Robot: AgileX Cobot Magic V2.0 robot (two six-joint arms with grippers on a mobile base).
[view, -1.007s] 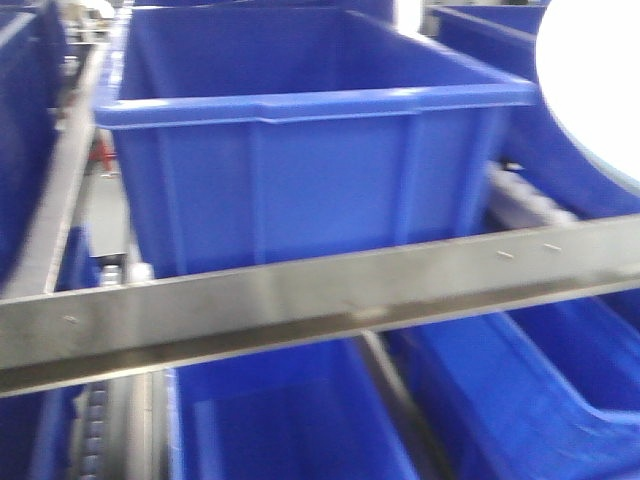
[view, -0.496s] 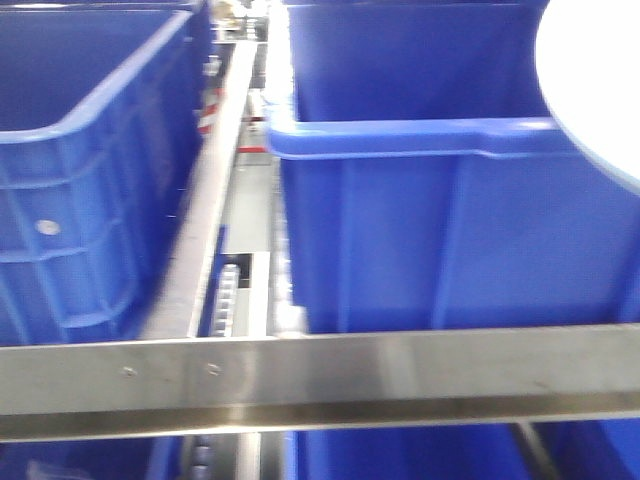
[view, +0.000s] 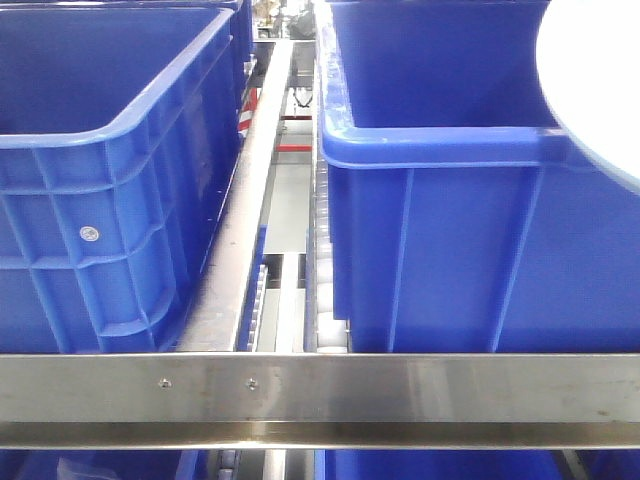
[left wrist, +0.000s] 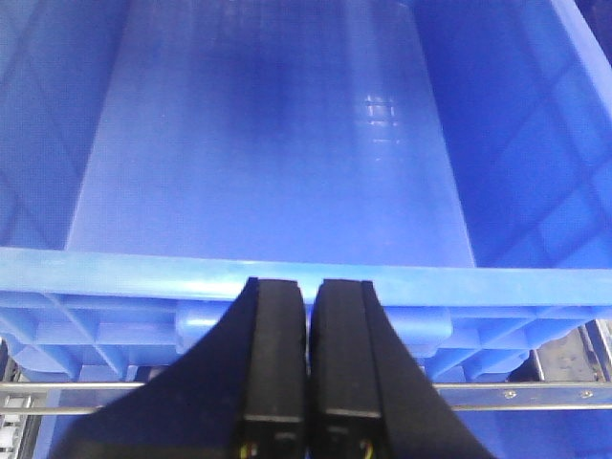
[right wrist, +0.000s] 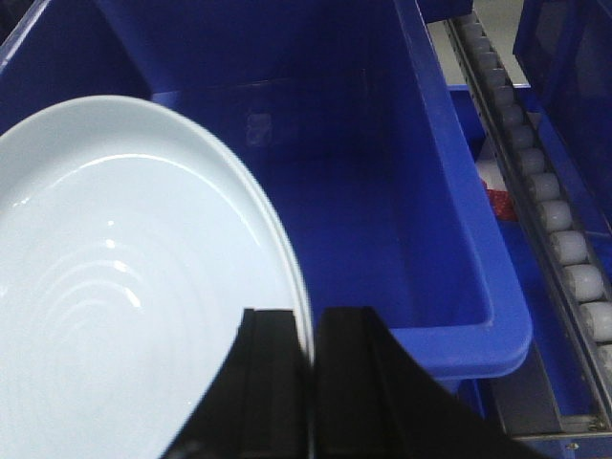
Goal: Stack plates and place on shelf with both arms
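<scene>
A white plate fills the left of the right wrist view, held tilted over a blue crate. My right gripper is shut on the plate's rim, which shows a double edge; I cannot tell whether a second plate lies under it. In the front view the same plate shows as a white disc at the upper right. The shelf's steel front rail crosses the bottom of that view. My left gripper is shut on nothing, its fingers pressed together just before the near rim of a blue crate.
Two big blue crates stand on the shelf, one left and one right, with a steel divider and roller track between them. White rollers run along the right of the right-hand crate. More blue crates sit below the rail.
In the front view the shelf has slid to the right and the rail has come level, bringing a second crate in at the left. The plate stays in the upper right corner.
</scene>
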